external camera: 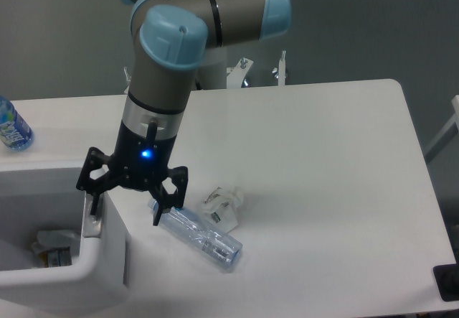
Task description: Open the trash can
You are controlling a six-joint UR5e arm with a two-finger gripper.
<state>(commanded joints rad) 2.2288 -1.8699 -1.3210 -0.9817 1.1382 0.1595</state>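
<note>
Fixed camera: the large boxy white plastic trash can fills the near left corner of the view, its well uncovered, with crumpled rubbish lying inside and no lid in sight over the opening. Directly above its right rim hangs the black two-finger claw, spread wide and gripping nothing. Its left finger points down onto the grey push-button strip on that rim, at or just above it; contact cannot be confirmed. Its right finger hangs clear of the bin's outer wall, over the white desk. The bin thus lies below and to the left of the claw, the strip running front to back along the rim, so any withdrawal looks to be straight up. Judged from the exposed well, the opening appears done.

Just right of the claw's free finger lies a clear plastic bottle on its side, long axis slanting down to the right, with a crumpled clear wrapper touching its upper flank. Both sit far beneath the finger, out of reach of a sideways swing.

Farther back at the left edge stands a blue-labelled water bottle, well apart. Beyond, the grey-and-blue arm rises to its base behind the desk.
</note>
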